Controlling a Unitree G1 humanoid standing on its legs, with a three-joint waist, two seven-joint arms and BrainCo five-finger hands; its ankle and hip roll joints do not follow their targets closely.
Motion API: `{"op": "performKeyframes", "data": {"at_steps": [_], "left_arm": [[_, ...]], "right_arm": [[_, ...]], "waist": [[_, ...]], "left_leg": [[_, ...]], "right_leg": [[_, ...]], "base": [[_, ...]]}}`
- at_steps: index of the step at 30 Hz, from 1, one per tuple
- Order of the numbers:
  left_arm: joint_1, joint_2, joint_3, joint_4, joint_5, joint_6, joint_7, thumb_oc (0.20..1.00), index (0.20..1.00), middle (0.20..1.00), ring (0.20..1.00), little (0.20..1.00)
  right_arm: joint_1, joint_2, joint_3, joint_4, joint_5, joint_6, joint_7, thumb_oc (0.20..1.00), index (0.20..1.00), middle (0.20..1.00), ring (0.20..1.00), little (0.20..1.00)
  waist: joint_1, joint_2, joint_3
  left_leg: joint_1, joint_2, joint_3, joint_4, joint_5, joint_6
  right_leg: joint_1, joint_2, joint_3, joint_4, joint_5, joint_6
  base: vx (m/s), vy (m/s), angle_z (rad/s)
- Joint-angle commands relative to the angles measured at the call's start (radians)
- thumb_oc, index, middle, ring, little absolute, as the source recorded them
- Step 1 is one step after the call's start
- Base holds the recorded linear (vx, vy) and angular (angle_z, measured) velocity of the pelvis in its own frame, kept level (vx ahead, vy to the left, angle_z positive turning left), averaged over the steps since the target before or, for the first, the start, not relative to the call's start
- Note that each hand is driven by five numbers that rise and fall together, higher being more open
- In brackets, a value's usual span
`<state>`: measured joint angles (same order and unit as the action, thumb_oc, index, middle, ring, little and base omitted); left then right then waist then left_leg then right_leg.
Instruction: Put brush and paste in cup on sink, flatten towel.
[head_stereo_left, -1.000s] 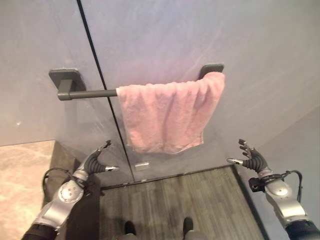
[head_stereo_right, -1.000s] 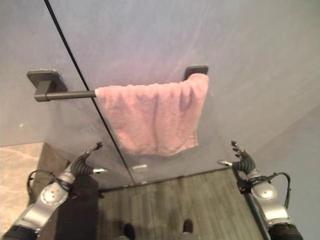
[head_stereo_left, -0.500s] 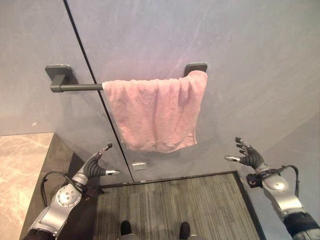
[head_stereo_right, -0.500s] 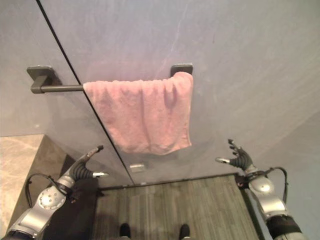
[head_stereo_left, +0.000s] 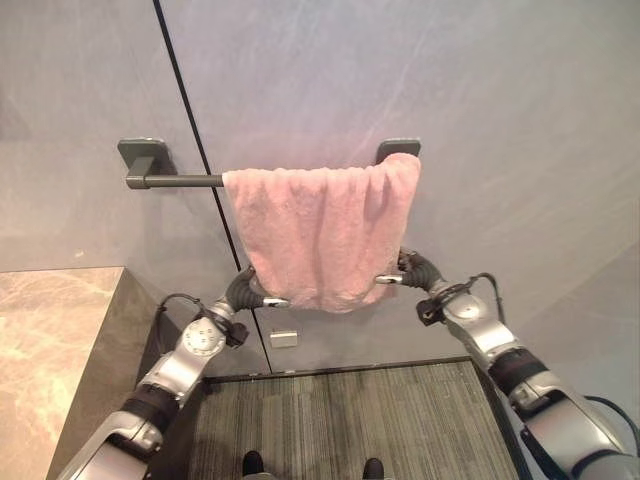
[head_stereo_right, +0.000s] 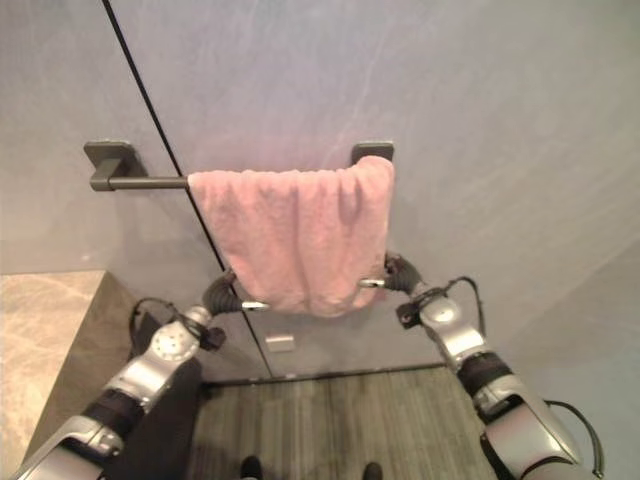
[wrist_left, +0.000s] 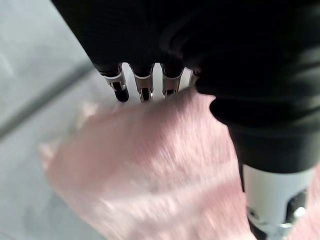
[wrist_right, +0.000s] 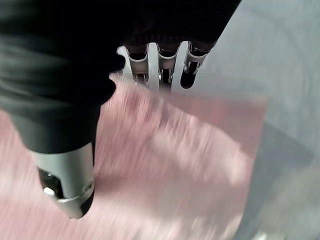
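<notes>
A pink towel (head_stereo_left: 320, 230) hangs over a dark wall bar (head_stereo_left: 175, 181), bunched toward the bar's right end, its left part bare. My left hand (head_stereo_left: 245, 292) is at the towel's lower left corner and my right hand (head_stereo_left: 418, 270) at its lower right corner. In the left wrist view the straight fingers (wrist_left: 144, 87) reach behind the cloth (wrist_left: 150, 165) while the thumb (wrist_left: 272, 200) lies in front of it. The right wrist view shows the same: fingers (wrist_right: 160, 70) behind the towel (wrist_right: 190, 150), thumb (wrist_right: 65, 175) in front. Both hands are open around the hem.
A beige stone counter (head_stereo_left: 50, 340) sits at the lower left. A dark striped floor mat (head_stereo_left: 340, 420) lies below the towel. A small metal plate (head_stereo_left: 284, 338) is fixed low on the grey wall, beside a dark vertical seam (head_stereo_left: 190, 120).
Both hands have risen from low at the sides and moved inward to the towel's lower corners. The camera view has also shifted slightly.
</notes>
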<state>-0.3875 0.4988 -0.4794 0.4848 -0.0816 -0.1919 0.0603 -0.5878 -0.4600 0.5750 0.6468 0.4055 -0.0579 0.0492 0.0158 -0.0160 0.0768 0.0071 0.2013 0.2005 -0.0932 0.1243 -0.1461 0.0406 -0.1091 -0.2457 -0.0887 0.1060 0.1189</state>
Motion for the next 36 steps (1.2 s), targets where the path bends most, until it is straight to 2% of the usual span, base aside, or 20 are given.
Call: {"op": "performKeyframes", "data": {"at_steps": [1,2,3,4,5,6,10,17,19,20,22,23,24,27,30,31,32,34,35,36], "left_arm": [[-0.09,-0.005,-0.032,0.037,-0.042,-0.028,0.029,1.0,1.0,1.0,1.0,1.0],[-0.09,-0.019,-0.04,0.035,-0.047,-0.024,0.027,1.0,1.0,1.0,1.0,1.0],[-0.086,-0.034,-0.055,0.036,-0.064,-0.02,0.018,1.0,1.0,1.0,1.0,1.0],[-0.085,-0.034,-0.055,0.036,-0.064,-0.02,0.017,1.0,1.0,1.0,1.0,1.0],[-0.084,-0.034,-0.057,0.036,-0.072,-0.018,0.013,0.379,0.379,0.379,0.379,0.379],[-0.076,-0.041,-0.052,0.026,-0.093,-0.019,0.008,0.2,0.2,0.2,0.2,0.2],[-0.049,-0.046,-0.035,-0.005,-0.111,-0.024,0.009,0.2,0.2,0.2,0.2,0.2],[0.092,-0.001,0.065,-0.161,-0.103,-0.034,-0.008,0.2,0.2,0.2,0.2,0.2],[0.134,0.007,0.102,-0.224,-0.101,-0.044,-0.01,0.2,0.2,0.2,0.2,0.2],[0.173,0.007,0.148,-0.285,-0.088,-0.058,0.007,0.2,0.2,0.2,0.2,0.2],[0.184,0.005,0.172,-0.322,-0.069,-0.063,0.03,0.2,0.2,0.2,0.2,0.2],[0.201,0.007,0.214,-0.408,-0.034,-0.084,0.071,0.2,0.2,0.2,0.2,0.2],[0.212,0.008,0.21,-0.408,-0.025,-0.086,0.066,0.2,0.2,0.2,0.2,0.2],[0.227,0.014,0.254,-0.533,0.031,-0.116,0.136,0.2,0.2,0.2,0.2,0.2],[0.254,0.01,0.302,-0.642,0.126,-0.15,0.25,0.2,0.2,0.2,0.2,0.2],[0.255,0.01,0.303,-0.642,0.126,-0.15,0.25,0.2,0.2,0.2,0.2,0.2],[0.264,0.014,0.308,-0.659,0.196,-0.159,0.302,0.2,0.2,0.2,0.2,0.2],[0.277,0.01,0.305,-0.664,0.203,-0.168,0.314,0.2,0.2,0.2,0.2,0.2],[0.306,-0.027,0.282,-0.612,0.137,-0.158,0.321,0.2,0.2,0.2,0.2,0.2],[0.306,-0.028,0.282,-0.609,0.136,-0.159,0.321,0.2,0.2,0.2,0.2,0.2]], "right_arm": [[-0.117,0.041,0.004,0.006,0.068,-0.034,0.009,1.0,1.0,1.0,1.0,1.0],[-0.12,0.059,0.008,0.002,0.092,-0.03,0.013,1.0,1.0,1.0,1.0,1.0],[-0.122,0.085,0.005,0.014,0.12,-0.026,0.009,0.429,0.429,0.429,0.429,0.429],[-0.123,0.086,0.005,0.014,0.12,-0.026,0.009,0.235,0.235,0.235,0.235,0.235],[-0.129,0.093,0.008,0.017,0.118,-0.026,0.006,0.2,0.2,0.2,0.2,0.2],[-0.126,0.103,0.009,0.008,0.12,-0.026,0.005,0.2,0.2,0.2,0.2,0.2],[-0.099,0.093,-0.006,-0.05,0.136,-0.033,0.002,0.2,0.2,0.2,0.2,0.2],[0.079,0.006,-0.112,-0.304,0.113,-0.07,0.028,0.2,0.2,0.2,0.2,0.2],[0.138,-0.003,-0.16,-0.379,0.132,-0.089,0.037,0.2,0.2,0.2,0.2,0.2],[0.185,-0.001,-0.216,-0.467,0.128,-0.123,0.03,0.2,0.2,0.2,0.2,0.2],[0.206,0.007,-0.238,-0.511,0.115,-0.139,0.016,0.2,0.2,0.2,0.2,0.2],[0.225,0.015,-0.284,-0.607,0.092,-0.18,-0.012,0.2,0.2,0.2,0.2,0.2],[0.234,0.026,-0.289,-0.608,0.093,-0.183,-0.013,0.2,0.2,0.2,0.2,0.2],[0.223,0.058,-0.292,-0.741,0.085,-0.228,-0.035,0.2,0.2,0.2,0.2,0.2],[0.19,0.069,-0.252,-0.83,0.03,-0.255,-0.072,0.2,0.2,0.2,0.2,0.2],[0.19,0.069,-0.251,-0.829,0.03,-0.256,-0.073,0.2,0.2,0.2,0.2,0.2],[0.172,0.059,-0.224,-0.844,-0.038,-0.26,-0.094,0.2,0.2,0.2,0.2,0.2],[0.166,0.055,-0.204,-0.832,-0.072,-0.253,-0.103,0.2,0.2,0.2,0.2,0.2],[0.167,0.067,-0.166,-0.775,-0.087,-0.226,-0.121,0.2,0.2,0.2,0.2,0.2],[0.166,0.067,-0.163,-0.772,-0.088,-0.227,-0.122,0.2,0.2,0.2,0.2,0.2]], "waist": [[0.02,-0.03,-0.009],[0.021,-0.03,-0.01],[0.022,-0.031,-0.011],[0.022,-0.031,-0.011],[0.022,-0.031,-0.012],[0.024,-0.031,-0.016],[0.022,-0.033,-0.02],[0.022,-0.036,-0.026],[0.022,-0.037,-0.028],[0.023,-0.039,-0.028],[0.024,-0.04,-0.03],[0.028,-0.039,-0.027],[0.027,-0.04,-0.031],[0.032,-0.043,-0.03],[0.042,-0.048,-0.032],[0.041,-0.048,-0.032],[0.049,-0.051,-0.032],[0.05,-0.051,-0.033],[0.057,-0.053,-0.032],[0.056,-0.052,-0.033]], "left_leg": [[-0.017,-0.036,-0.006,0.006,0.0,0.001],[-0.015,-0.037,-0.007,0.006,-0.001,0.002],[-0.01,-0.038,-0.008,0.006,-0.002,0.004],[-0.01,-0.038,-0.008,0.006,-0.002,0.004],[-0.007,-0.038,-0.007,0.006,-0.003,0.005],[-0.003,-0.04,-0.004,0.006,-0.006,0.007],[0.002,-0.042,-0.001,0.006,-0.01,0.009],[0.01,-0.045,0.004,0.006,-0.02,0.012],[0.011,-0.045,0.003,0.006,-0.022,0.013],[0.011,-0.046,0.001,0.006,-0.024,0.013],[0.01,-0.046,0.0,0.006,-0.025,0.012],[0.013,-0.046,-0.002,0.006,-0.031,0.01],[0.008,-0.046,-0.003,0.006,-0.027,0.011],[0.004,-0.046,-0.006,0.006,-0.029,0.008],[0.0,-0.046,-0.008,0.006,-0.029,0.006],[0.0,-0.046,-0.008,0.006,-0.029,0.006],[-0.001,-0.046,-0.009,0.006,-0.03,0.005],[-0.001,-0.047,-0.009,0.006,-0.03,0.005],[-0.001,-0.048,-0.009,0.006,-0.029,0.007],[-0.001,-0.048,-0.009,0.006,-0.029,0.007]], "right_leg": [[-0.008,-0.062,-0.004,0.082,-0.041,0.044],[-0.007,-0.063,-0.003,0.086,-0.044,0.043],[-0.003,-0.064,-0.005,0.087,-0.046,0.043],[-0.003,-0.064,-0.005,0.087,-0.046,0.043],[-0.001,-0.064,-0.005,0.088,-0.046,0.044],[0.004,-0.065,-0.004,0.083,-0.046,0.044],[0.009,-0.067,-0.002,0.073,-0.042,0.046],[0.019,-0.073,-0.003,0.059,-0.04,0.051],[0.022,-0.074,-0.004,0.059,-0.042,0.051],[0.025,-0.076,-0.006,0.057,-0.043,0.053],[0.026,-0.077,-0.009,0.056,-0.044,0.053],[0.032,-0.079,-0.011,0.055,-0.05,0.054],[0.028,-0.079,-0.012,0.053,-0.046,0.054],[0.029,-0.08,-0.017,0.048,-0.045,0.055],[0.032,-0.082,-0.019,0.04,-0.044,0.054],[0.033,-0.082,-0.019,0.04,-0.044,0.054],[0.034,-0.083,-0.02,0.037,-0.043,0.055],[0.036,-0.084,-0.022,0.035,-0.043,0.056],[0.038,-0.085,-0.024,0.032,-0.041,0.056],[0.038,-0.085,-0.024,0.031,-0.041,0.056]], "base": [[0.02,0.02,0.04],[0.02,0.019,0.04],[0.02,0.019,0.03],[0.02,0.018,0.05],[0.02,0.021,0.08],[0.02,0.021,0.07],[0.01,0.006,0.01],[0.02,0.011,-0.01],[0.02,0.005,0.0],[0.03,0.002,0.0],[0.03,-0.001,0.0],[0.0,0.0,0.0],[0.0,0.0,0.0],[0.0,0.0,0.0],[0.0,0.0,0.0],[0.0,0.0,0.0],[0.0,0.0,0.0],[0.0,-0.002,0.02],[0.0,0.0,0.0],[-0.01,0.0,0.05]]}}
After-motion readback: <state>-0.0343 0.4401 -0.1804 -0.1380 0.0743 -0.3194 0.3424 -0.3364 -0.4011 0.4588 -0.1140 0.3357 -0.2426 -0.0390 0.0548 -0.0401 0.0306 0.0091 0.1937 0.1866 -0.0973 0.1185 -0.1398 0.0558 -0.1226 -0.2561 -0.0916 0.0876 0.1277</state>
